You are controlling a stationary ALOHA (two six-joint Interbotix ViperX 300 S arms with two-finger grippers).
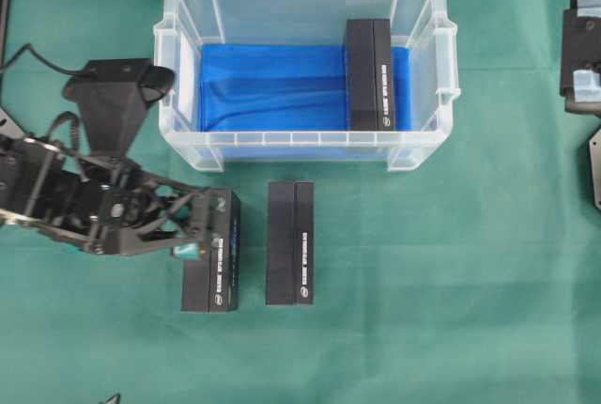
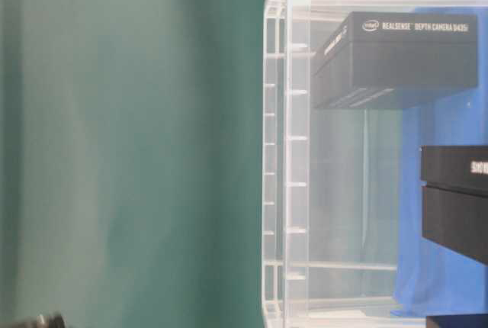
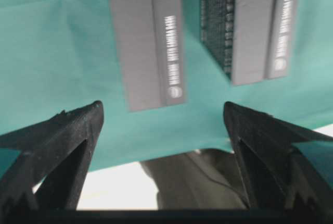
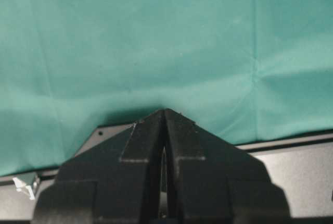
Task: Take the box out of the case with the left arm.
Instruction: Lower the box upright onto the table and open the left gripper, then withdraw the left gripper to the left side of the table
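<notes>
My overhead view looks straight down on the green cloth-covered table (image 1: 451, 310). My table-level camera sits close against the clear plastic ribbed bin (image 2: 297, 152), sharing it with overhead. Each wrist camera looks past its own fingers at the cloth.

A clear plastic case (image 1: 305, 146) with a ribbed rim and blue-lined floor sits at the top centre of the green table. One black box (image 1: 368, 75) stands on edge inside it, against the right end of the blue floor (white lettering runs along its narrow face). Two matching black boxes lie outside, just in front of the case: one (image 1: 289, 242) below its middle, the other (image 1: 214, 263) to the left, apart from the first. The left arm's black gripper (image 1: 195, 227) hangs over the upper end of that left-hand box, its jaws spread wide with nothing between them.
</notes>
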